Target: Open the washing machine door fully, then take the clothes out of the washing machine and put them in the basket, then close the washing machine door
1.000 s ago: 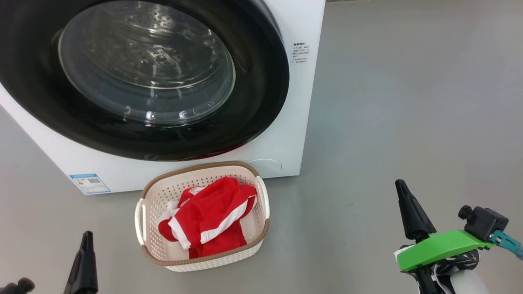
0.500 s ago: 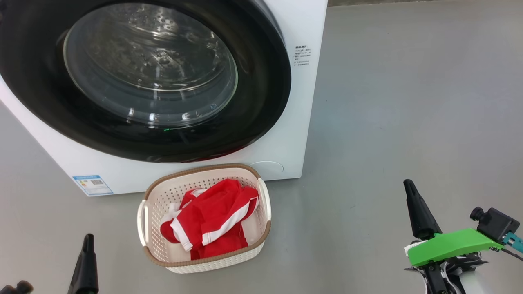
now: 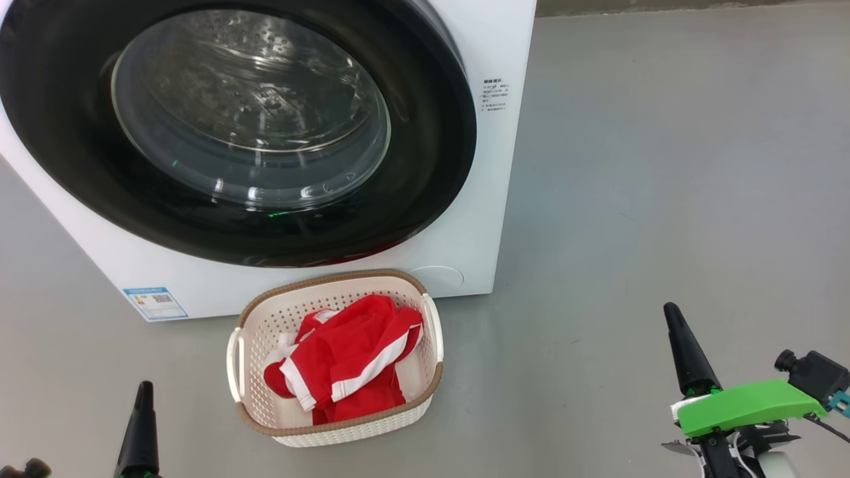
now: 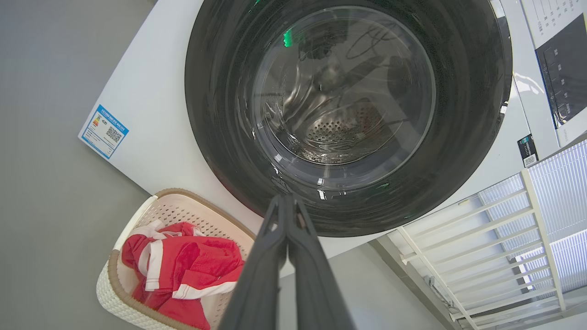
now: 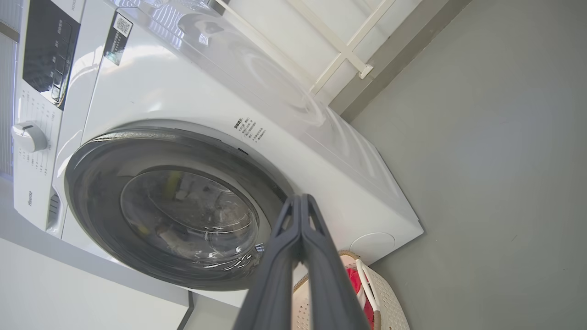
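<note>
apparently the job is all but done: the clothes, a soft red heap with white stripes and trim, lie in the basket, a cream perforated tub with a brown woven-look rim, standing on the floor just in front of the washing machine. behind it the washing machine door looks shut, its glossy black ring flush with the white front, the steel drum visible through the glass. the left end effector and right end effector hang low to either side, well apart from everything, fingers pressed together and empty; nothing seems left to do.
</note>
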